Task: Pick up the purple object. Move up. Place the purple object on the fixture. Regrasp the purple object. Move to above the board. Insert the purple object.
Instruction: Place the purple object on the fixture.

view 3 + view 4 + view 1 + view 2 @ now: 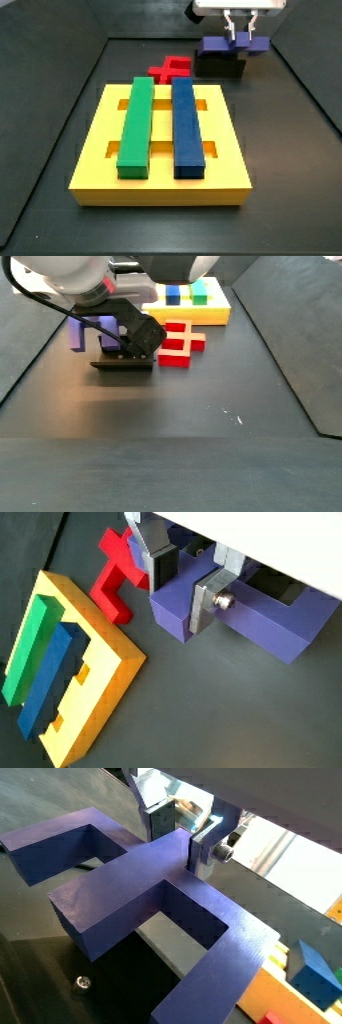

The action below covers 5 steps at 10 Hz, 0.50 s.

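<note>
The purple object (221, 45) sits atop the black fixture (222, 66), beyond the yellow board (163, 175) and right of the red cross piece (168, 69). My gripper (242, 37) straddles its raised stub, silver fingers (205, 607) against it; I am squeezing it. In a side view my arm hides most of the piece.

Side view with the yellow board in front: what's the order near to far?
Board carrying the green bar and blue bar → red cross piece → fixture with the purple object on it, end effector at the object.
</note>
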Tool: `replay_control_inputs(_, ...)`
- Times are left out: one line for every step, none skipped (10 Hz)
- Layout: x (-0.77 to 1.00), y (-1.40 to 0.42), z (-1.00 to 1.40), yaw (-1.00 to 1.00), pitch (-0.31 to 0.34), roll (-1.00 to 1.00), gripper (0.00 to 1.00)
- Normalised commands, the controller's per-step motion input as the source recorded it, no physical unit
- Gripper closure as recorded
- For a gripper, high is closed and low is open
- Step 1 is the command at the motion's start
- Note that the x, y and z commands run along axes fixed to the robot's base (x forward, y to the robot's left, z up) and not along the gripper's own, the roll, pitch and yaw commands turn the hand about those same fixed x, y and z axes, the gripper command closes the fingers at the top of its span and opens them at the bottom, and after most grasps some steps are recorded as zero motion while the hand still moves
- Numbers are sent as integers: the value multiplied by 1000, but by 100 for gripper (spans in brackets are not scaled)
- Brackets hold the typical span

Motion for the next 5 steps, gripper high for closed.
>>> replay_control_inputs(260, 263, -17, -329, 131, -126, 100)
replay_control_inputs(123, 343, -80, -189, 54, -263, 100)
replay_control_inputs(300, 217, -157, -203, 9, -377, 100)
replay_control_inputs(243, 11, -280, -154, 0, -431, 100)
replay_control_inputs(226, -6, -266, -171, 0, -346, 100)
